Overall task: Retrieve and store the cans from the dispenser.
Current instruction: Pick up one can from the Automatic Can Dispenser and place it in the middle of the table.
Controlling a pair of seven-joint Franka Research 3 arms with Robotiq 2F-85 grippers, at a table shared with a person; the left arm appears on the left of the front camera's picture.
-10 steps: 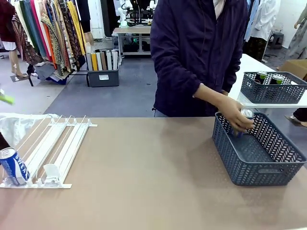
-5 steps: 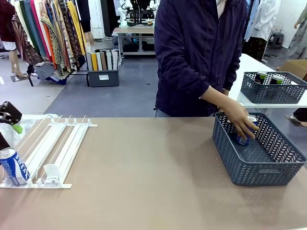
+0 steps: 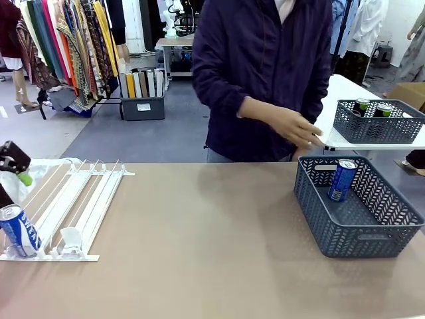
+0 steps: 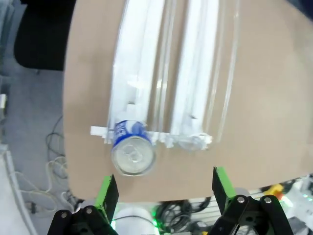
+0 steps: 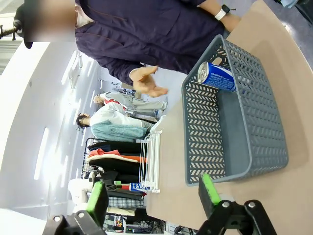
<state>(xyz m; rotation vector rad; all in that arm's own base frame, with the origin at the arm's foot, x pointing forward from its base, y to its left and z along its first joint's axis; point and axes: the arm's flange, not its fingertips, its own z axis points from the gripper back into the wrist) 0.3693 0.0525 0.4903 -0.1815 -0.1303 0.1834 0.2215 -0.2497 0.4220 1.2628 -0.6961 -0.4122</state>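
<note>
The left pincer [image 4: 164, 188] hangs over the left end of the bench [image 3: 199, 239] with its jaws spread wide and nothing between them. In the front view its black body and one green pad [image 3: 25, 178] show at the far left edge, beside the far end of the rack [image 3: 73, 203]. The rack is white, lies flat on the bench, and its thin rails run from the far side toward the robot. A blue can [image 3: 16, 230] stands upright in the leftmost lane at the near end, against the small stop tabs. From the left wrist camera its silver top [image 4: 133, 155] faces up, just beyond the open fingers.

The middle of the bench is bare brown. Across it stands a person in a dark jacket, one open hand [image 3: 292, 127] held in the air above and beyond the grey basket [image 3: 358, 229], apart from everything.

The basket sits on the right part of the bench. A second blue can [image 3: 342, 179] stands upright inside it near the far wall. Farther right, a smaller grey basket [image 3: 378, 126] on a white table holds dark cans [image 3: 362, 105] with green marks.

The right pincer [image 5: 152, 193] is open too, empty, facing the basket from its right end.
</note>
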